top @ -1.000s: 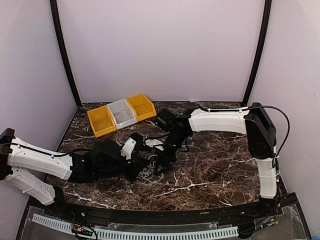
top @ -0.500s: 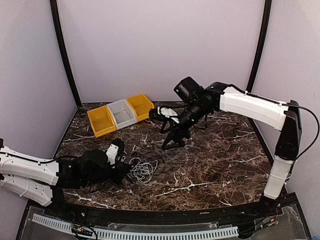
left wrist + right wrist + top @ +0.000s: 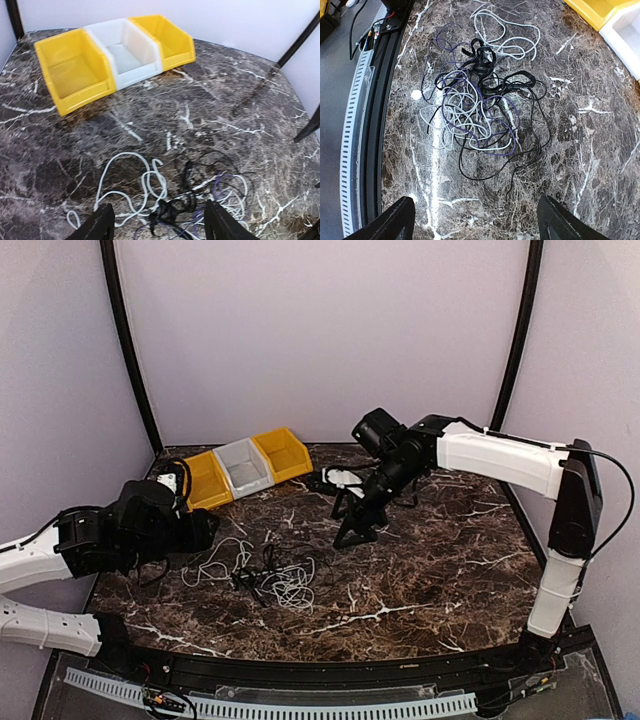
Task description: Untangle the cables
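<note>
The left pincer (image 3: 200,530) hangs to the left of the cables (image 3: 270,575) and a little behind them, clear of every strand. Its wrist view shows the jaws spread wide with nothing between them, and the heap lies just ahead of the fingertips. Three bins (image 3: 243,467), yellow, white and yellow, stand in a row well behind the cables and to their left, all empty as far as can be seen.

The cables lie on the counter (image 3: 430,580) as one loose heap. A white cord (image 3: 130,185) trails out of the heap's left side in open loops. A black cord (image 3: 520,82) and a pale purplish one are knotted together in the middle.

The right pincer (image 3: 355,530) hovers above the counter, behind and to the right of the cables. It is also wide open and empty, and its camera looks straight down on the heap.

Neither arm has a grip, so the step in hand looks like picking fresh hold points, with the untangling barely begun. The next move probably calls for the left pincer to take the free white loop. The right one would then close on a black strand near the knot, and the two would draw apart slowly so the crossings slip instead of tightening.
</note>
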You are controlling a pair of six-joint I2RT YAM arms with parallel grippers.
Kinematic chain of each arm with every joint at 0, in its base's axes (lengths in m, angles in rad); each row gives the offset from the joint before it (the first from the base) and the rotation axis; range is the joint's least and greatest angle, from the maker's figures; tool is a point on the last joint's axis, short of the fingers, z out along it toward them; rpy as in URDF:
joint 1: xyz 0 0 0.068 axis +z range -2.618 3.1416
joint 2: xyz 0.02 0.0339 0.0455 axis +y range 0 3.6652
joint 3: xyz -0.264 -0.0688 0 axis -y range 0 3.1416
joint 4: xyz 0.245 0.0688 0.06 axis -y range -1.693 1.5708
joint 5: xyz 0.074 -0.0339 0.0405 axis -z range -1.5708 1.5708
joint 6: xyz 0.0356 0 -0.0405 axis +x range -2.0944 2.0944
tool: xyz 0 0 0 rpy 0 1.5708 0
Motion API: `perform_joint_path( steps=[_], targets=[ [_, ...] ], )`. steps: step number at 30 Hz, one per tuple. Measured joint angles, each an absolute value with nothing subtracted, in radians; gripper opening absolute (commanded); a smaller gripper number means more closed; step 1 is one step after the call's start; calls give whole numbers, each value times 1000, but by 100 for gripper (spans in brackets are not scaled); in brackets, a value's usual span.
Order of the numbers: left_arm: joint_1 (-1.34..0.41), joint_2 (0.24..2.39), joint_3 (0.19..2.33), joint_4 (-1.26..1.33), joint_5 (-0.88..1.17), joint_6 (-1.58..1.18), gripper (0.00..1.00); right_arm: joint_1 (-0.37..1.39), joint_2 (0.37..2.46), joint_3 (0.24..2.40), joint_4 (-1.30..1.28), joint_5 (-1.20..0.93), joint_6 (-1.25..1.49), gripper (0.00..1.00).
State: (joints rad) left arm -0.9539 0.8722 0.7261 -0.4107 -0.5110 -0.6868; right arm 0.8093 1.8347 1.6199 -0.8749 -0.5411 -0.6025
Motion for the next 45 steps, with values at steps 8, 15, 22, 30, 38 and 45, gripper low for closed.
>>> perform_joint_path(
  steps=[8,15,22,30,38,45],
  targets=[
    [-789,1000,728,-572,-411,-758,55,809,1835,1602,-868,-538,-613,85],
    [-698,1163,718,-520,-343,-696,54,809,1835,1587,-866,-543,-617,85],
    [-630,1337,738,-392,-274,-500,47,809,1835,1579,-864,-550,-620,84],
    [-606,1540,841,-319,-257,-255,46,809,1835,1567,-862,-556,-624,84],
    [-592,1649,871,-262,-299,-118,20,809,1835,1563,-862,-565,-628,84],
    [-591,1654,871,-208,-330,-73,0,809,1835,1562,-862,-574,-631,83]
  ],
)
